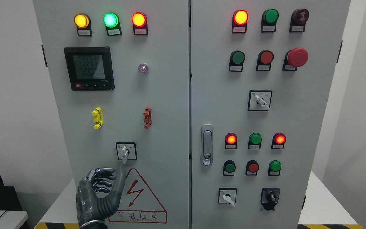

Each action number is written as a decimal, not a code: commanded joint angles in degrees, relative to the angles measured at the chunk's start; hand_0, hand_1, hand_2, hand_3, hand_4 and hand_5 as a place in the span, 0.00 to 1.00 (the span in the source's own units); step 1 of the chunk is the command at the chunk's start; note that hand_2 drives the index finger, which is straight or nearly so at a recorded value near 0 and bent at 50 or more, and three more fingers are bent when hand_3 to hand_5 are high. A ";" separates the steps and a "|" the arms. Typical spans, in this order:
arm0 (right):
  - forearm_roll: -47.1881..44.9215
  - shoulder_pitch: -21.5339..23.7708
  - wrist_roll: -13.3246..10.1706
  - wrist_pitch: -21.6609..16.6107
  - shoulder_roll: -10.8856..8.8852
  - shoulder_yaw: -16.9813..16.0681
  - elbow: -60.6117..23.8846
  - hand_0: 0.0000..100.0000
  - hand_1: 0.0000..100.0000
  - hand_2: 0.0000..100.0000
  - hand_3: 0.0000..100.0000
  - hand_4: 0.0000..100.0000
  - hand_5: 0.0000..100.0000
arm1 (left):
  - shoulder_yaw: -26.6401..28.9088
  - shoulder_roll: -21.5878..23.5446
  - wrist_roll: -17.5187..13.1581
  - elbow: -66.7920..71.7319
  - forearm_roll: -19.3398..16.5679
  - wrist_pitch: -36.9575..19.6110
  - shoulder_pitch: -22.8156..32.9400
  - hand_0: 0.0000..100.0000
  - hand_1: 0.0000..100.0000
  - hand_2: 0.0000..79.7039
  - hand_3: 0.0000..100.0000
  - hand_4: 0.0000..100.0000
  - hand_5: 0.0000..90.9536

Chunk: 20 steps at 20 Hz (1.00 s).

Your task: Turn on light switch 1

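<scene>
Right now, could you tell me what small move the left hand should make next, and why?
Probably raise the left hand a little, up to the switch. Its thumb tip sits just under the switch's white lever, which points down, and the other fingers are curled and hold nothing. No grip is made yet, so closing that gap seems to come first.

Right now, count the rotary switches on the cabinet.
4. Left-door switch above the left hand; mid-height right-door switch; bottom white switch; bottom black switch. None looks hidden.
</scene>
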 commanded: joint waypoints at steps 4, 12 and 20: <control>-1.41 0.00 -0.02 0.00 -0.04 0.97 0.00 0.12 0.39 0.00 0.00 0.00 0.00 | -0.38 -1.30 0.60 2.66 -0.01 0.92 -3.23 0.15 0.48 0.62 0.67 0.72 0.70; -1.41 0.00 -0.02 0.00 -0.04 0.97 0.00 0.12 0.39 0.00 0.00 0.00 0.00 | -0.38 -1.30 0.96 2.93 -0.01 2.33 -3.58 0.15 0.53 0.62 0.67 0.71 0.70; -1.41 0.00 -0.02 0.00 -0.04 0.97 0.00 0.12 0.39 0.00 0.00 0.00 0.00 | -0.38 -1.39 0.96 3.28 0.25 2.50 -4.37 0.15 0.54 0.62 0.68 0.72 0.71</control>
